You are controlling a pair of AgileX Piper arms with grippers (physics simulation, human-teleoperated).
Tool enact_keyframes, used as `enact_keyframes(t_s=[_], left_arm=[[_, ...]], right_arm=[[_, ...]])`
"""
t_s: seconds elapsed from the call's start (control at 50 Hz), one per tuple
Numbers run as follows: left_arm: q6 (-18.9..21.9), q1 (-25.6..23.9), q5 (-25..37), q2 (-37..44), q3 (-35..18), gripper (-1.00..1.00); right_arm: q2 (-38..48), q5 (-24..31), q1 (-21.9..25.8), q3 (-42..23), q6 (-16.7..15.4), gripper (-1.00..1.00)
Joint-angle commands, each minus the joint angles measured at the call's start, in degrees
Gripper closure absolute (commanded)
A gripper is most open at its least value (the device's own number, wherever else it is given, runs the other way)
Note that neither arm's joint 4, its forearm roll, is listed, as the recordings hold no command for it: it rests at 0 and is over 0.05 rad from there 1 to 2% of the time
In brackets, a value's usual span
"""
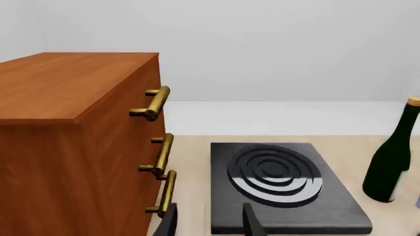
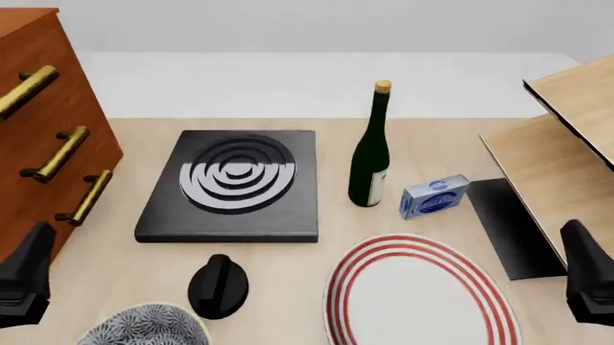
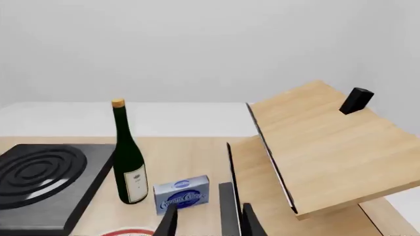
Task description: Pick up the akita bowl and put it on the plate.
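Currently sitting: akita bowl (image 2: 144, 327) at 7 o'clock, plate (image 2: 422, 293) at 5, apart. Both grippers, left (image 1: 208, 223) and right (image 3: 206, 221), are idling, fingers apart, gripping nothing.

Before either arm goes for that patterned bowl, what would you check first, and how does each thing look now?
1. Blue-grey floral-patterned round bowl within sight: ok, though cut off at the front view's near edge.
2. Large white plate with red rings bare: ok.
3. Black knob-like object between bowl and plate: not ok, it may obstruct.
4. Left hand open and holding nothing: ok.
5. Right hand open and holding nothing: ok.
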Motion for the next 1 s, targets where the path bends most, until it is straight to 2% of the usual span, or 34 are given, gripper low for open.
enact_keyframes(t_s=[0.02, 0.06, 0.08, 0.24, 0.28, 0.3, 0.32, 0.38, 0.46, 0.5, 0.7, 0.8, 0.86, 0.9, 0.92, 0.96, 1.0], left_arm=[[-0.03, 0.01, -0.07, 0.26, -0.15, -1.00], [-0.01, 0.01, -0.07, 0.26, -0.15, -1.00], [-0.01, 0.01, -0.07, 0.27, -0.15, -1.00], [-0.02, 0.00, -0.07, 0.28, -0.15, -1.00], [-0.02, 0.00, -0.07, 0.27, -0.15, -1.00], [-0.02, 0.01, -0.07, 0.26, -0.15, -1.00], [-0.02, 0.00, -0.07, 0.27, -0.15, -1.00], [-0.01, 0.00, -0.07, 0.28, -0.15, -1.00], [-0.04, 0.01, -0.07, 0.26, -0.15, -1.00], [-0.01, 0.00, -0.07, 0.28, -0.15, -1.00], [-0.02, 0.00, -0.07, 0.27, -0.15, -1.00], [-0.01, 0.01, -0.06, 0.28, -0.15, -1.00], [-0.01, 0.01, -0.07, 0.27, -0.15, -1.00], [0.00, 0.02, -0.07, 0.26, -0.15, -1.00], [-0.01, 0.00, -0.07, 0.26, -0.15, -1.00], [-0.01, 0.00, -0.07, 0.27, -0.15, -1.00], [-0.01, -0.01, -0.07, 0.28, -0.15, -1.00]], right_arm=[[0.51, 0.84, 0.96, -0.57, -2.37, -1.00], [-0.04, 0.70, 0.82, -1.19, -0.20, -1.00], [-0.11, 1.12, 1.64, -0.90, -1.16, -1.00], [1.12, 3.16, -0.02, -3.55, -0.32, -1.00], [2.27, 3.42, 0.42, -4.77, 1.52, -1.00], [2.12, 3.92, 0.41, -5.40, 1.07, -1.00], [2.62, 4.27, 1.42, -6.20, -1.19, -1.00], [4.83, 4.20, 0.06, -8.02, 2.02, -1.00], [7.90, 3.79, -0.18, -10.74, 1.37, -1.00], [9.31, 3.49, -0.77, -11.96, 4.28, -1.00], [15.85, 2.88, 0.37, -16.81, 3.59, -1.00], [21.67, 1.22, 3.29, -18.13, 3.66, -1.00], [25.54, 1.91, 6.58, -19.94, 6.07, -1.00], [25.23, 3.22, 6.48, -21.45, 5.20, -1.00], [26.53, 4.44, 8.01, -22.95, 4.15, -1.00], [27.80, 5.20, 8.95, -24.25, 4.18, -1.00], [30.31, 7.34, 12.36, -26.71, 2.57, -1.00]])
